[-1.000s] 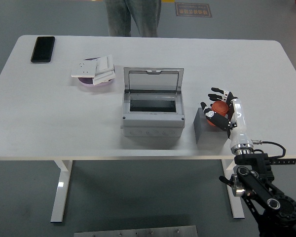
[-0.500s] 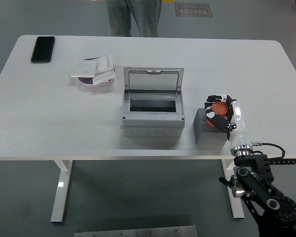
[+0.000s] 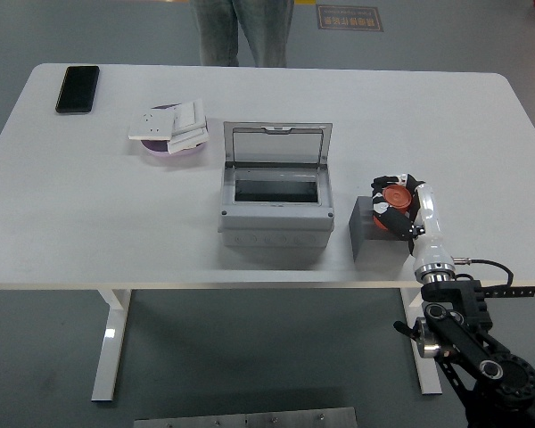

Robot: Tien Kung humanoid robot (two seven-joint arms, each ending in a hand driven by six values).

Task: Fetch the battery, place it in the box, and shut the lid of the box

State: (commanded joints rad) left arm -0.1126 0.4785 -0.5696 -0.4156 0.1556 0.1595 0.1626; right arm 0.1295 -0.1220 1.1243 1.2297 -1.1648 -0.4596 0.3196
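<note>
The battery (image 3: 394, 198) is orange and round. It sits on top of a dark block (image 3: 367, 234), near the front right edge of the surface (image 3: 71, 205). The right robot hand (image 3: 395, 209) has its black fingers (image 3: 378, 207) curled around the battery, so it looks like it is grabbing it. I cannot tell if the battery is off the block yet. The white arm goes down from the robot hand and off the front edge.

So the job has only just begun, I think. The battery is being fetched. It is not in the box (image 3: 274, 201) yet. It must go over to the left and down into the box, and then the lid (image 3: 277, 144) must be shut.

The box is grey and stands just left of the block, not touching it. Its lid is up, standing at the back. The hole inside looks dark and I see nothing in it.

Farther back on the left is a purple dish (image 3: 171, 147) with white cards (image 3: 172, 123) lying on top of it. A black phone (image 3: 78, 88) lies flat near the far left corner. A person (image 3: 241, 31) stands at the far side, and only the legs show. No left robot hand can be seen
</note>
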